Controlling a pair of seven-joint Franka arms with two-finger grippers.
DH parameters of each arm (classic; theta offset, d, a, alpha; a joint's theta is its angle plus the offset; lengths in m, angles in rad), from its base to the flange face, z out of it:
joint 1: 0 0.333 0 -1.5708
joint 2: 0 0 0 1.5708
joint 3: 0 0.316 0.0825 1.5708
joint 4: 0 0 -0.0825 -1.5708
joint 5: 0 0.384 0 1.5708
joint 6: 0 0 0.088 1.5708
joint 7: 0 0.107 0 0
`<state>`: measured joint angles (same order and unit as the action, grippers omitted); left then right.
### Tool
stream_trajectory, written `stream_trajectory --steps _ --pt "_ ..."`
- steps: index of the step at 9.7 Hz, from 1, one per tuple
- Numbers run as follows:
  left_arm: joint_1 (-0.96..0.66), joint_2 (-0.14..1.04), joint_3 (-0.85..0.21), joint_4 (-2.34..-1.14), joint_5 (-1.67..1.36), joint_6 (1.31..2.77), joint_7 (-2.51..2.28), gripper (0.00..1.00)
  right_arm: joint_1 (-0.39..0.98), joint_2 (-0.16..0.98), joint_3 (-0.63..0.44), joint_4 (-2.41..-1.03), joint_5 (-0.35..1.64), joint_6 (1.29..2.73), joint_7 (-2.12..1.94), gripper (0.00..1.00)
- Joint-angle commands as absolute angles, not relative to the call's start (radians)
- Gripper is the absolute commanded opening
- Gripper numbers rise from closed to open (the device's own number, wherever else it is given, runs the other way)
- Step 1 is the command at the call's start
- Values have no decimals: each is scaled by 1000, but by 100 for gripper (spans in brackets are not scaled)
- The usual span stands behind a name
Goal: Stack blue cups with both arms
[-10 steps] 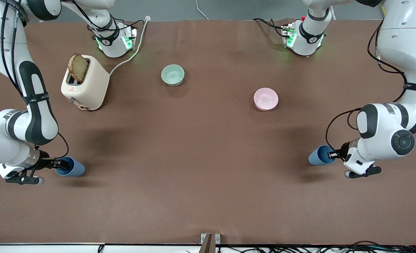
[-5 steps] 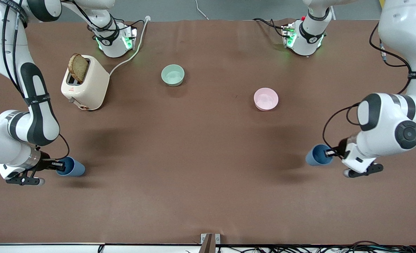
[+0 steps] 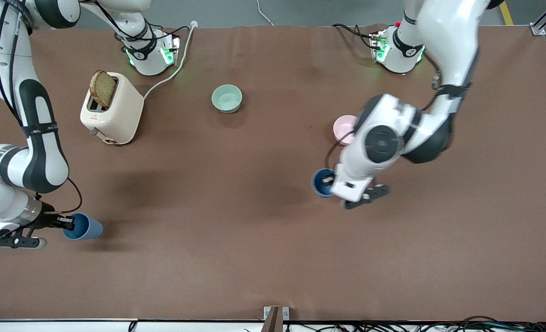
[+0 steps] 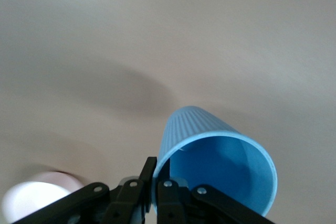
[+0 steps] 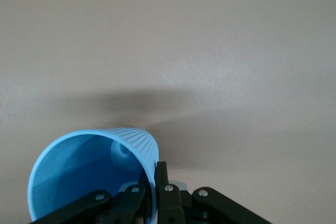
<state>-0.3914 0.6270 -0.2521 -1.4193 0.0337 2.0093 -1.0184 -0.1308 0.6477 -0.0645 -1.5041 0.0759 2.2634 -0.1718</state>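
Observation:
My left gripper (image 3: 331, 183) is shut on the rim of one blue cup (image 3: 322, 182), one finger inside and one outside. It holds the cup tilted over the brown table close to the pink bowl. The left wrist view shows this cup (image 4: 215, 161) in the left gripper (image 4: 156, 169). My right gripper (image 3: 68, 224) is shut on the rim of the second blue cup (image 3: 82, 227) and holds it tilted over the table at the right arm's end. The right wrist view shows that cup (image 5: 89, 174) in the right gripper (image 5: 156, 174).
A pink bowl (image 3: 344, 130) stands partly hidden by the left arm; it also shows in the left wrist view (image 4: 31, 200). A pale green bowl (image 3: 227, 98) stands toward the bases. A cream toaster (image 3: 114, 113) with a bread slice (image 3: 102, 88) stands near the right arm's base.
My left arm has swung with its cup from the left arm's end of the table to beside the pink bowl. My right gripper has shifted a little with its cup toward the table's end.

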Motion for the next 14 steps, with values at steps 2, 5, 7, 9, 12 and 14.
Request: stream_trajectory --steps 2,5,7,9,12,14 --pt "-510 773 -239 -1358 37 2170 -1190 1 -98 523 -48 -1493 91 2145 -126 1" --pt "-523 821 -239 -1364 37 2171 -1209 18 30 440 -48 -1482 91 2004 97 1" --pt "-520 831 -239 -1359 37 2175 -1207 74 125 407 -48 -1483 92 1954 242 1" --pt "-505 787 -235 -1353 38 2168 -1219 100 249 390 -46 -1483 92 1913 421 1" --pt "-406 559 -227 -1355 49 2006 -1139 100 463 388 -46 -1483 95 1913 660 1" --pt "-298 383 -224 -1355 52 1861 -925 100 579 396 -46 -1471 118 1920 788 1"
